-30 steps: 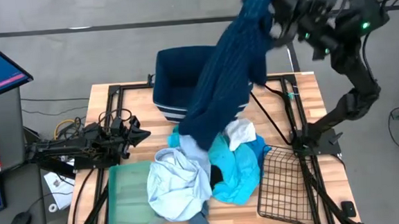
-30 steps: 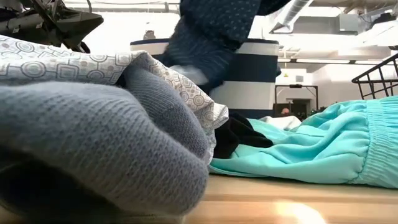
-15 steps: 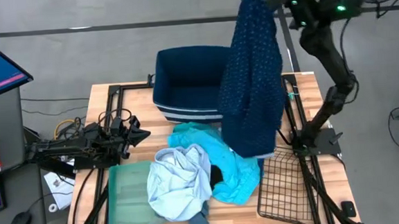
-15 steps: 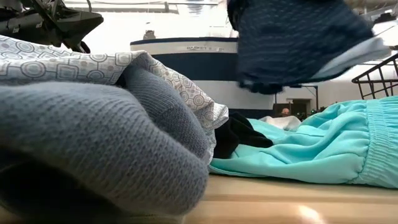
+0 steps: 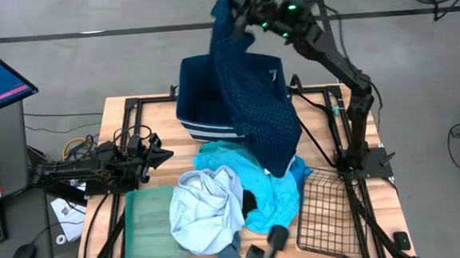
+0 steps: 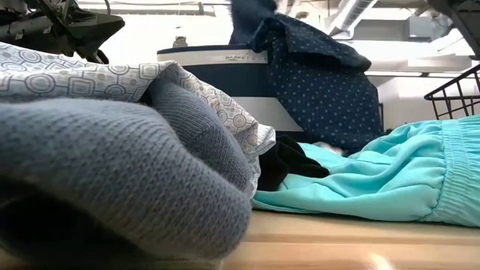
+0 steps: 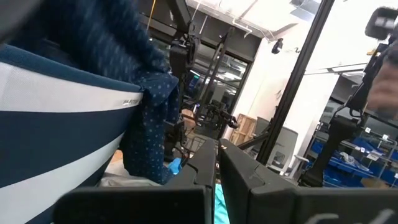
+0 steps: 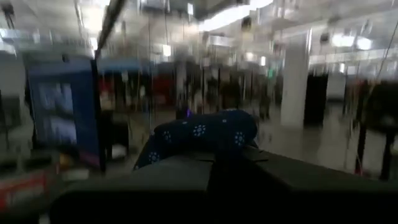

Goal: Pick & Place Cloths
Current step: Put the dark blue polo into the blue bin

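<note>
Right end effector (image 5: 234, 7): you have it high above the far rim of the navy bin (image 5: 205, 106), fingers pressed together, pinching the top of the navy dotted cloth (image 5: 260, 103).
Navy dotted cloth: it hangs from that pinch and drapes down over the bin's right wall; its lower end trails onto the pile on the desk (image 5: 349, 114), touching the turquoise cloth (image 5: 270, 198).
What changed: half a second ago you held the cloth off to the right of the bin, hanging clear. Now you have swung it left, over the bin.
What it means: my judgement is that you are in the carry-to-bin step; most of the fabric is outside the bin, so letting go now could leave it slumped over the wall.
Next: shift further across the opening, or lower the cloth in, before you release.
Left end effector (image 5: 164, 155): parked low at the desk's left side, fingers pressed together, holding nothing.
Still to move: pale blue-white shirt (image 5: 207, 210), turquoise cloth, small black cloth (image 5: 250, 200), grey-blue cloth (image 6: 112, 172).
Pale green tray (image 5: 146, 222): sits beside the shirt.
</note>
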Robot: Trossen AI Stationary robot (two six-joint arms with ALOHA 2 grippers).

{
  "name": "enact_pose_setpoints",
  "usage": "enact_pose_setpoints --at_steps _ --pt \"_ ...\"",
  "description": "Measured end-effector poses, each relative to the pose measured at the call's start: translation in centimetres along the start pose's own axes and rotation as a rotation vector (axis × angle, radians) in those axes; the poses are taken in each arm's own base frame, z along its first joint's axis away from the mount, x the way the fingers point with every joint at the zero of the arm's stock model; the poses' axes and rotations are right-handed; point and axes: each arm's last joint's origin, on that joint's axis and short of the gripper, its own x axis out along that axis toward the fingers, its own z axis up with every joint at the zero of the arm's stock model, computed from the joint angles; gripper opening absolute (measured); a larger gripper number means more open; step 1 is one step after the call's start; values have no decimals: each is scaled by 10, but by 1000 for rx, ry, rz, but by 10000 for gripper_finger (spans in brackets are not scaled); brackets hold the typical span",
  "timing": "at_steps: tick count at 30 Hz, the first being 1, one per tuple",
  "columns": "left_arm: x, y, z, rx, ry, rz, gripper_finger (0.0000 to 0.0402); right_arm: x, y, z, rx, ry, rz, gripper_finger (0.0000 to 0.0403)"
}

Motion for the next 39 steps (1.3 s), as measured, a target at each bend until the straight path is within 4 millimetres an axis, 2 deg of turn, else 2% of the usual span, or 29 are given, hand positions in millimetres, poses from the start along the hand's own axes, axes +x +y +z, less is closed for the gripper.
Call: enact_pose_setpoints --at_steps 5,8,13,16,18,21,26,29,32,34,39 --pt "0 0 0 0 0 0 3 6 4 -45 -17 348 0 5" --pt "0 0 0 0 0 0 3 -1 8 -66 -49 563 -36 5" --pt "0 0 0 -1 0 0 3 -15 16 -83 -136 806 -80 9" --pt "0 0 0 -1 0 0 3 -25 19 -90 -143 928 -57 38" --pt "0 0 0 -1 0 0 3 -32 23 -90 -161 990 -34 67" --pt "0 0 0 -1 0 0 3 -45 30 -79 -168 1014 -12 116" --pt "0 0 0 -1 -1 0 3 -81 49 -39 -171 950 29 217" --pt "0 0 0 -1 0 0 3 -112 64 -20 -81 990 27 267" --pt "0 0 0 -1 -1 0 3 -142 82 -10 -6 1079 24 292" --pt "0 0 0 -1 -2 -1 3 -149 99 -9 3 1079 18 296" --pt "0 0 1 -1 -7 -3 3 -170 132 -24 -25 1125 -69 292"
